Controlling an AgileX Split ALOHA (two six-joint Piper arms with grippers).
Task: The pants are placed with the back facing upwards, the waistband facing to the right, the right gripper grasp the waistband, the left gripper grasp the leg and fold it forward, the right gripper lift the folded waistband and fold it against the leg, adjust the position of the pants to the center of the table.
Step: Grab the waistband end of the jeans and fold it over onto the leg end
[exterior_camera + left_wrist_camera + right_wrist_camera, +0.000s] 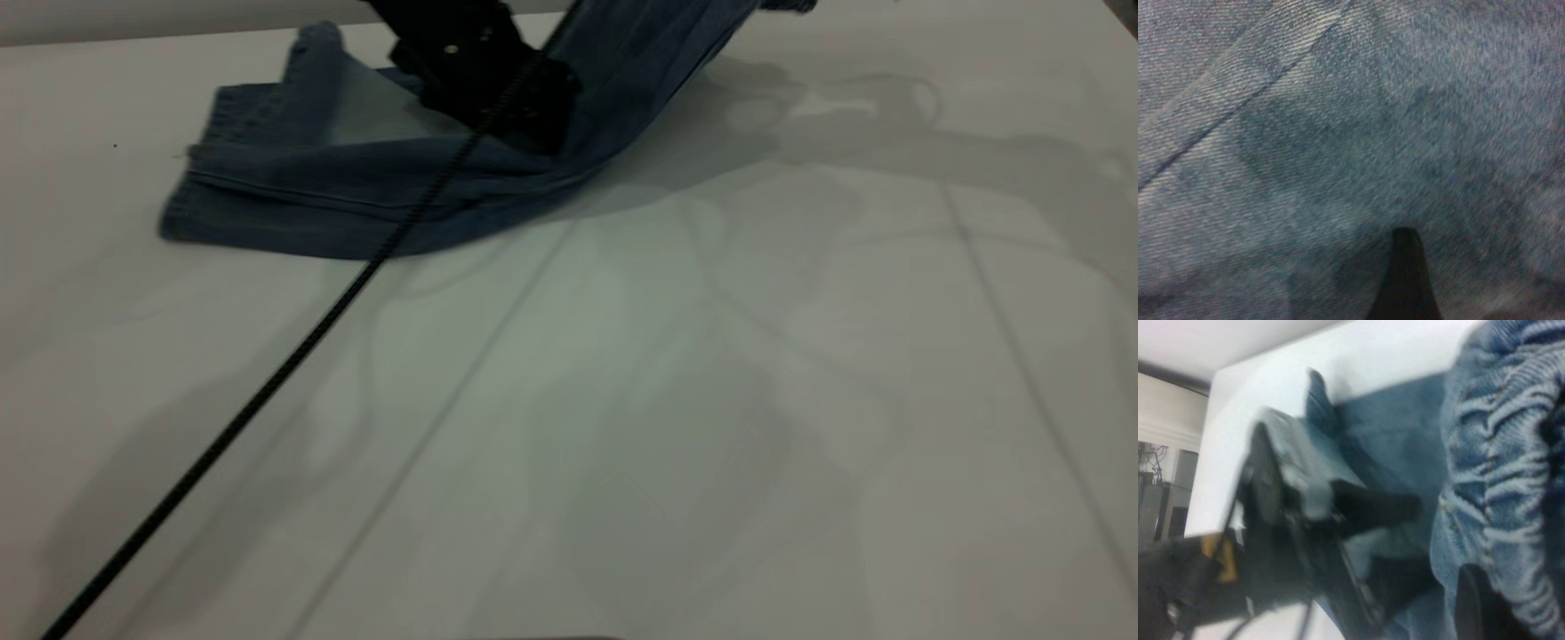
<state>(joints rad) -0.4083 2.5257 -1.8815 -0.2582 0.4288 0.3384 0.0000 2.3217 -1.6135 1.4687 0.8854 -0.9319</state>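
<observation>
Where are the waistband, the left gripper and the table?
waistband [1501, 453], right wrist view, puckered elastic ridges.
left gripper [498, 84], exterior view, black body pressed on the denim.
table [711, 400], exterior view, bare white top.

My outside camera looks low across the plain white bench [711, 400], blue denim pants [356, 178] at 11 o'clock. My left wrist camera presses against that denim [1338, 133]; my right wrist camera shares it, close on the ruched waistband [1498, 473].

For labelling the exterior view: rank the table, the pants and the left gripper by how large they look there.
1. The table, filling most of the view.
2. The pants, partly lifted at the upper edge.
3. The left gripper, on the denim, cut off by the top edge, so its ranking is unsure.
</observation>
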